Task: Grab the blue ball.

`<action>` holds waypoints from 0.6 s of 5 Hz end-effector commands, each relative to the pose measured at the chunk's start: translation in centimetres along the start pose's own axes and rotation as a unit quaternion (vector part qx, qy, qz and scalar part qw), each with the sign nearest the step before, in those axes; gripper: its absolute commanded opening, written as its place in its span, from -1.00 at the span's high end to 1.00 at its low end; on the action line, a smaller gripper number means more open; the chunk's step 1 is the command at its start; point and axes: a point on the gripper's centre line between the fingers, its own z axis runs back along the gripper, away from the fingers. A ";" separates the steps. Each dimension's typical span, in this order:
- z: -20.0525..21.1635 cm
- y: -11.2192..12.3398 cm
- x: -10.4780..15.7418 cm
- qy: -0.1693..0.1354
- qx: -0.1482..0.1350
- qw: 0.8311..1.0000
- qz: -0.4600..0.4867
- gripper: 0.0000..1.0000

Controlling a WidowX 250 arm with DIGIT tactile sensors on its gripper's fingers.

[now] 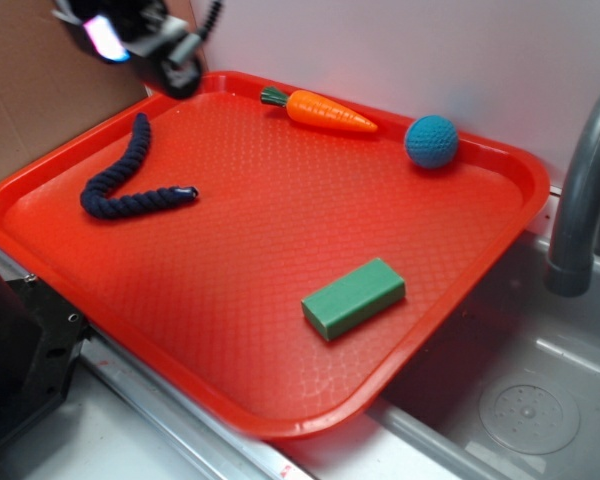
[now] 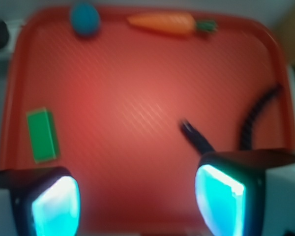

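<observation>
The blue ball (image 1: 431, 141) is a small teal knitted sphere resting on the red tray (image 1: 280, 230) near its far right corner. In the wrist view the blue ball (image 2: 85, 18) lies at the top left, far from the jaws. My gripper (image 1: 140, 40) hangs high over the tray's far left corner, well apart from the ball. Its glowing cyan pads (image 2: 220, 199) stand wide apart with only red tray showing between them; my gripper (image 2: 137, 201) is open and holds nothing.
An orange toy carrot (image 1: 325, 111) lies just left of the ball. A dark navy rope (image 1: 130, 180) curls on the tray's left side, and a green block (image 1: 353, 297) sits near the front right. A grey faucet (image 1: 580, 190) and sink (image 1: 520, 400) border the tray's right.
</observation>
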 end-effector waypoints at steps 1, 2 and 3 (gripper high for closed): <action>-6.3 -0.2 6.1 -0.019 -0.007 1.000 0.018 -1.00; -8.3 -0.9 8.3 -0.025 -0.003 1.000 0.019 -1.00; -10.5 -1.7 9.6 -0.026 -0.013 1.000 0.004 -1.00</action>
